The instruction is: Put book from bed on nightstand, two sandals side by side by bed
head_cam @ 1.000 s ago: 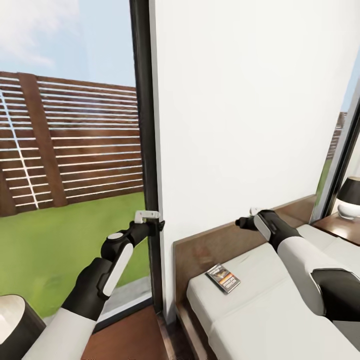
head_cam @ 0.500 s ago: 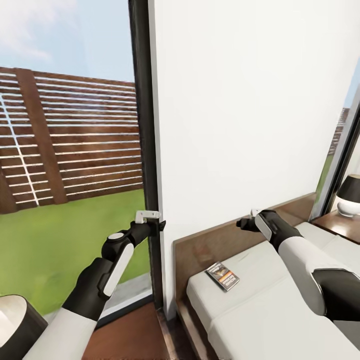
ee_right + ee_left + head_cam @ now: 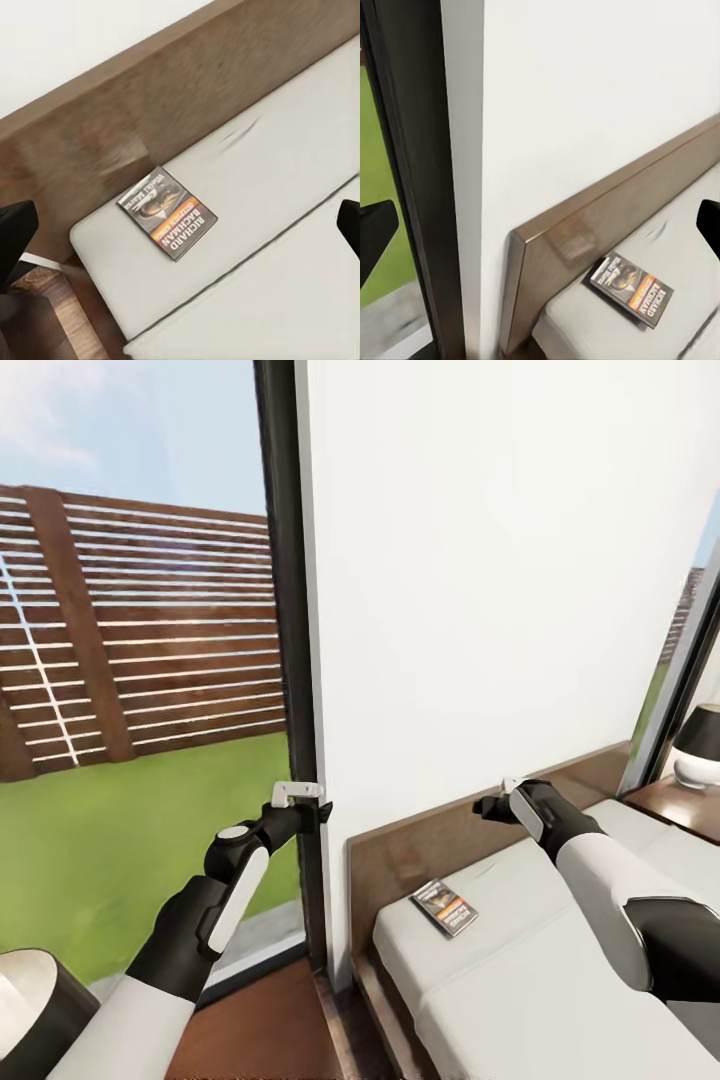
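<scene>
The view has tilted slightly; the small dark orange-banded paperback book (image 3: 444, 908) lies at five o'clock on the light-grey mattress bed (image 3: 560, 1000), unreached, with both grippers' jaws apart.

Both arms reach forward, left hand (image 3: 298, 794) and right hand (image 3: 497, 798) held open and empty.

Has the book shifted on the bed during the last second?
No. The book lies on the same spot of the mattress beside the headboard; only the camera view moved slightly.
</scene>
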Controlling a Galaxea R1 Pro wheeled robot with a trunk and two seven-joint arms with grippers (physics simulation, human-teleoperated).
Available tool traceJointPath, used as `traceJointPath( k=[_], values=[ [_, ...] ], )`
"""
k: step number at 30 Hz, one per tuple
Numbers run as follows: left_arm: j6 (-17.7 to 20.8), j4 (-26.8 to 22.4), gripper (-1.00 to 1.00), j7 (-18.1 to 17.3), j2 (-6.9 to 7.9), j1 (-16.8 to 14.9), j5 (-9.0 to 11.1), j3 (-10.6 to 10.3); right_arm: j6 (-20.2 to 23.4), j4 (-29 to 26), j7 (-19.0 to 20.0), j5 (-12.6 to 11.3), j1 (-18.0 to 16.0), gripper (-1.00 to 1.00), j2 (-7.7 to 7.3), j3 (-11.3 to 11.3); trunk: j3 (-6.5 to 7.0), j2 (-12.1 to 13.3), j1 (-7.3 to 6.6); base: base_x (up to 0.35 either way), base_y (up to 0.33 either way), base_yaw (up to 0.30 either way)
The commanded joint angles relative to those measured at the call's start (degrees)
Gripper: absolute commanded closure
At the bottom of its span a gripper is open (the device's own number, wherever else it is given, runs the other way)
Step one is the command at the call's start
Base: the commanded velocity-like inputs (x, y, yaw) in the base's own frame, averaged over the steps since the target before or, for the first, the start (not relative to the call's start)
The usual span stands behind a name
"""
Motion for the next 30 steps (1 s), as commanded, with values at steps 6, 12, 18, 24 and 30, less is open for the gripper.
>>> traceJointPath(
  k=[6,12,18,24,30],
  values=[
    [0.3,-0.1,-1.00,0.5,0.00,-0.1,0.6,-0.1,0.1,0.0,-0.4,-0.5,0.0,-1.00,-0.04,0.5,0.43,2.3,-1.31,0.000,0.000,0.000],
    [0.3,-0.1,-1.00,0.4,-0.12,-0.1,0.6,-0.1,-0.1,0.0,-0.3,-0.5,0.0,-1.00,-0.04,0.6,0.95,4.7,-2.63,0.000,0.000,0.000],
    [0.4,0.0,-1.00,0.4,-0.27,-0.1,0.6,-0.2,-0.1,0.0,-0.3,-0.5,0.0,-1.00,-0.04,0.6,1.47,7.2,-3.95,0.000,0.000,0.000],
    [0.7,0.1,-1.00,-1.5,-0.67,-0.1,0.8,-0.4,-0.2,0.0,-0.3,-0.5,0.0,-1.00,-0.04,0.6,1.99,9.6,-5.26,0.000,0.000,0.000],
    [3.8,-0.2,-1.00,-10.0,-1.79,-0.2,0.8,-0.4,-0.2,0.0,0.0,-0.7,0.0,-1.00,0.00,0.6,2.52,12.0,-6.58,0.000,0.000,0.000]
  ],
)
